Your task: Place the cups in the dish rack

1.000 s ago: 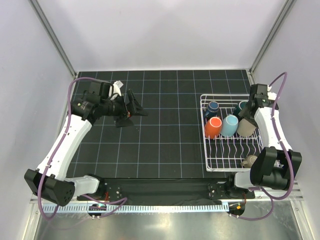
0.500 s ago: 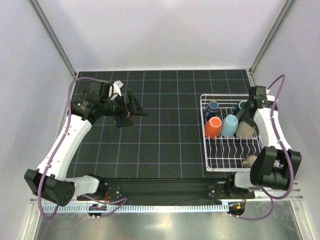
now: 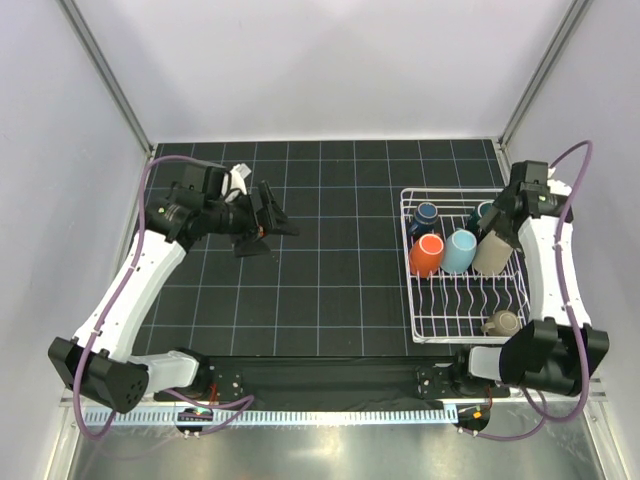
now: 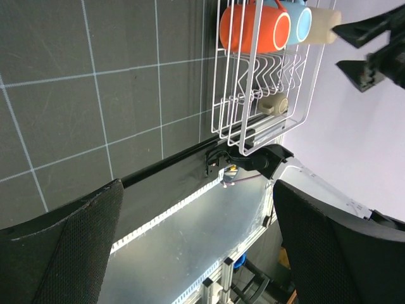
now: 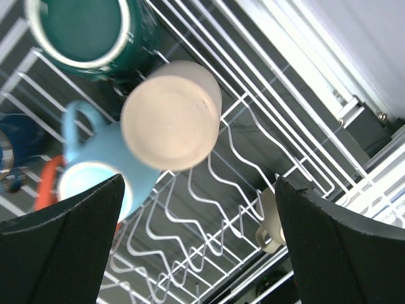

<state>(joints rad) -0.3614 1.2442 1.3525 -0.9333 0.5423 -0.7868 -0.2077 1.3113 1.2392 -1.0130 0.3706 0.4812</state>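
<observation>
The white wire dish rack (image 3: 412,300) stands at the right of the mat. In it lie the navy cup (image 3: 426,215), dark teal mug (image 3: 483,213), orange cup (image 3: 426,256), light blue mug (image 3: 460,251), beige tumbler (image 3: 492,254) and, near the front right, the taupe mug (image 3: 501,323). My right gripper (image 3: 500,222) hangs open and empty above the tumbler (image 5: 171,114), clear of it. The right wrist view also shows the teal mug (image 5: 88,28), blue mug (image 5: 95,171) and taupe mug (image 5: 269,221). My left gripper (image 3: 280,222) is open and empty over the left of the mat.
The black gridded mat (image 3: 330,270) covers the table between the arms. The left wrist view shows the rack (image 4: 218,76) with the orange cup (image 4: 253,28) and the metal front rail (image 4: 171,234). White walls enclose the cell.
My right gripper has pulled back up and to the right, away from the beige tumbler, which stays in the rack. The left arm has hardly moved.
</observation>
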